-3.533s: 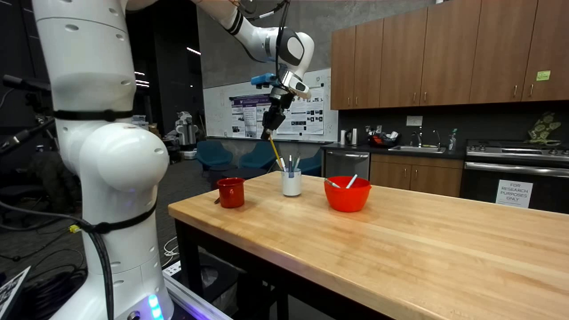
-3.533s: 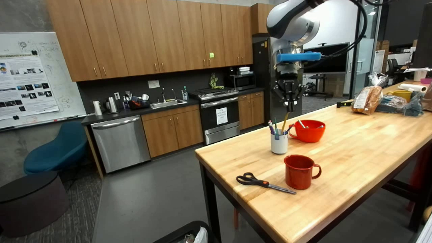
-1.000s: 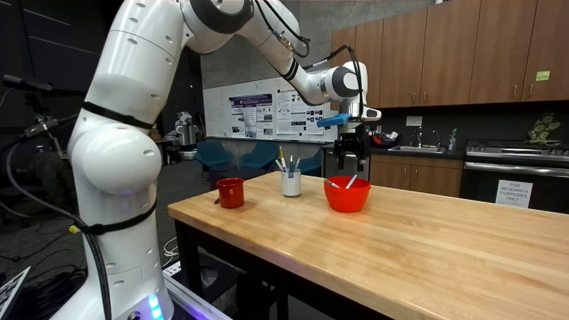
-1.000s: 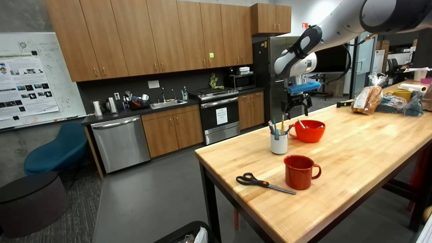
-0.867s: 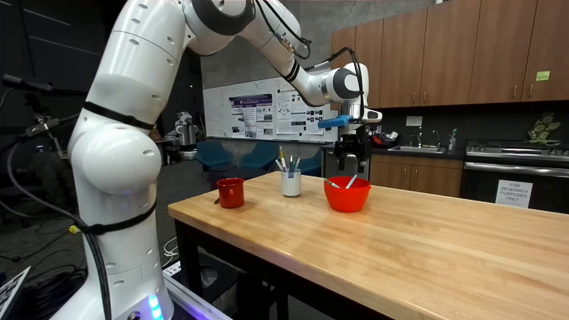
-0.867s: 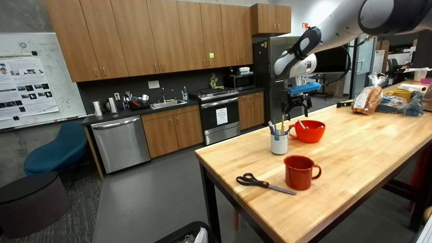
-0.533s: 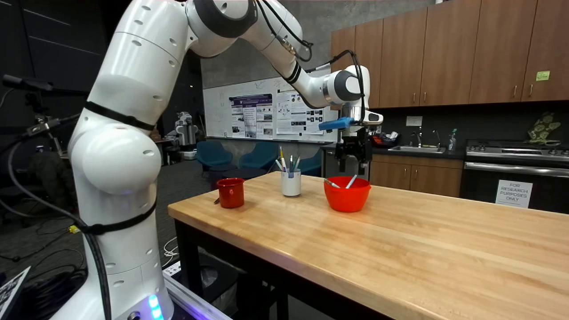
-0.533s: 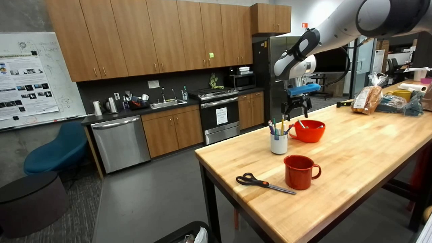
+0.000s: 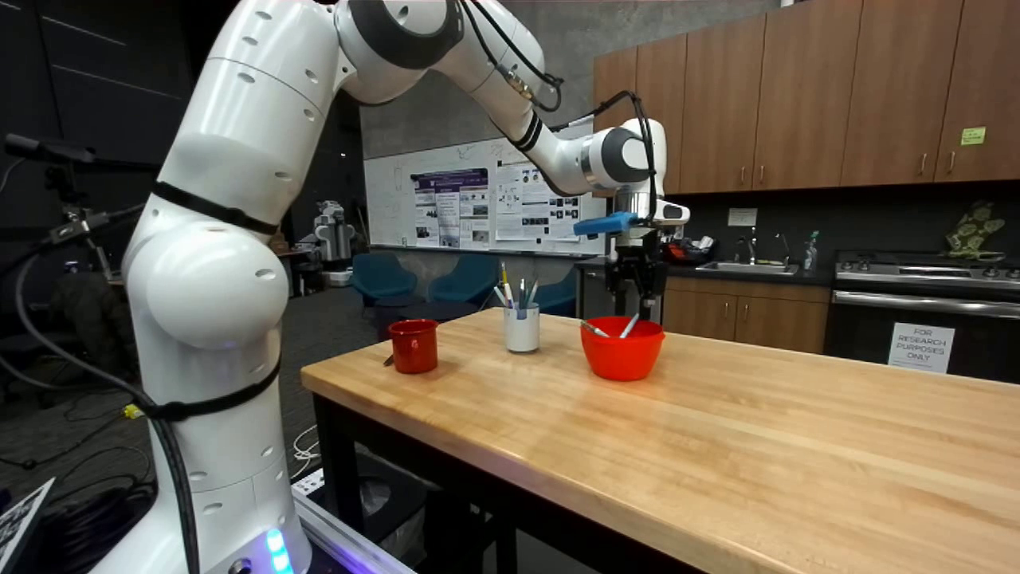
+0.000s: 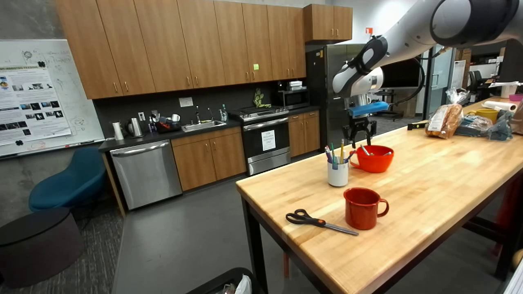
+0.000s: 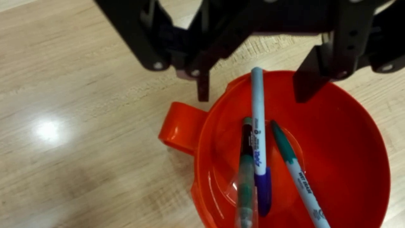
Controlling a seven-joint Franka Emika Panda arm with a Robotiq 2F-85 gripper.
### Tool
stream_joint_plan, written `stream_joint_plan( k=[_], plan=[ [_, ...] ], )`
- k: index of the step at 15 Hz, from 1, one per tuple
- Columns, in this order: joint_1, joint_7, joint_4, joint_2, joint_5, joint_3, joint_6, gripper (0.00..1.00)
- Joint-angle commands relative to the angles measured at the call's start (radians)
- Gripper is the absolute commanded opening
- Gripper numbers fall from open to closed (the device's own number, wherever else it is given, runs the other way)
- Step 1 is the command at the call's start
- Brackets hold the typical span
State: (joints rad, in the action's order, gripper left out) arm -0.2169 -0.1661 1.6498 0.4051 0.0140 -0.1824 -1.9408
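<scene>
In the wrist view, the black two-fingered claw (image 11: 252, 100) stands spread, a gap on either side of the slim white marker with a purple cap (image 11: 258, 120). This marker leans in the red plastic bowl with a loop handle (image 11: 345, 142), its long axis running nearly top to bottom there, cap low inside, blunt end up at the rim toward the claw. A translucent green marker (image 11: 245, 190) and a white marker with a green cap (image 11: 297, 171) also appear; both exterior views show only marker ends.
</scene>
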Motion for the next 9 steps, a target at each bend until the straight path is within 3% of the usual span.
stream_joint_plan(
  k=[1, 6, 9],
  plan=[
    [-0.007, 0.012, -0.015, 0.005, -0.017, -0.004, 0.007, 0.61],
    [-0.008, 0.01, -0.016, 0.003, -0.018, -0.005, 0.006, 0.55],
    [-0.007, 0.009, -0.017, 0.002, -0.018, -0.005, 0.006, 0.47]
  ],
)
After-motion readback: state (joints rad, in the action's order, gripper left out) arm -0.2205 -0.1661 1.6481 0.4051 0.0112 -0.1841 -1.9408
